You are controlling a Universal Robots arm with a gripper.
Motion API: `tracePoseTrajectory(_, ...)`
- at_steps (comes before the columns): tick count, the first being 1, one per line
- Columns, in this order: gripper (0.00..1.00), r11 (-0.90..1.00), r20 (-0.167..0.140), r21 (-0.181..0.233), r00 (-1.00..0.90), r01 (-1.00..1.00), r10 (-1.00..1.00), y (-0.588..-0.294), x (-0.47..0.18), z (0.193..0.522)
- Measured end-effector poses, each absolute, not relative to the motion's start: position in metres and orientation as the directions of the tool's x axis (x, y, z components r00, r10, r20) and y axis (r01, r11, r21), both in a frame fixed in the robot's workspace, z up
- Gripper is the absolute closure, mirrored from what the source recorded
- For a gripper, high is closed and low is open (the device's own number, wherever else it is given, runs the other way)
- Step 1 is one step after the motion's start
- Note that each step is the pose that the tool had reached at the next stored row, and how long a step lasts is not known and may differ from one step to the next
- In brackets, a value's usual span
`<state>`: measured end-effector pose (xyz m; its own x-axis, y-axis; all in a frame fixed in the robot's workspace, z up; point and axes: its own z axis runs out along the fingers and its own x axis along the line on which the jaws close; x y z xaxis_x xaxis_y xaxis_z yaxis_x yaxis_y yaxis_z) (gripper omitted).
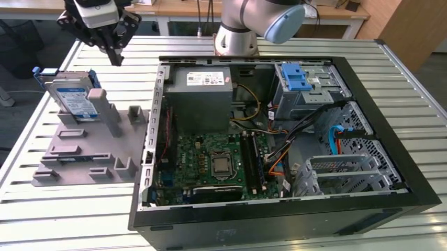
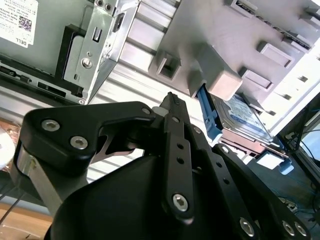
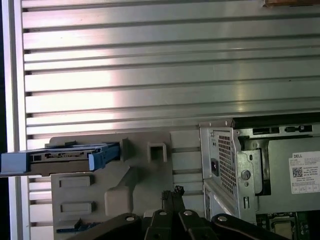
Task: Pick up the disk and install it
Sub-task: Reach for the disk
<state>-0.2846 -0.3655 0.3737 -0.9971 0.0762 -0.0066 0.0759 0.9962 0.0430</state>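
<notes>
The disk [image 1: 74, 100] is a silver drive with a white-and-blue label in a blue bracket. It stands on edge in a slot at the far end of the grey holder [image 1: 84, 151], on the exterior view's left. In the first wrist view the disk [image 3: 65, 157] shows edge-on, and in the second wrist view the disk [image 2: 246, 119] leans behind a grey post. My gripper [image 1: 116, 56] hangs above the table, behind the disk and a little toward the exterior view's right, apart from it. Both wrist views show the black fingers [image 2: 172, 112] [image 3: 172, 196] pressed together with nothing between them.
The open black computer case [image 1: 391, 157] lies on the slatted metal table [image 1: 77, 219]. Inside are a grey power-supply box [image 1: 202, 97], a motherboard [image 1: 216, 164] and a metal drive cage with a blue latch [image 1: 302, 83]. The arm's base [image 1: 237, 36] stands behind the case.
</notes>
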Motion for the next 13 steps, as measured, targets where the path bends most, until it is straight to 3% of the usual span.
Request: tracePoseTrajectory(13,0.89,0.996,-0.006,0.043,-0.997,0.076,0.076,-0.360,-0.307,0.373)
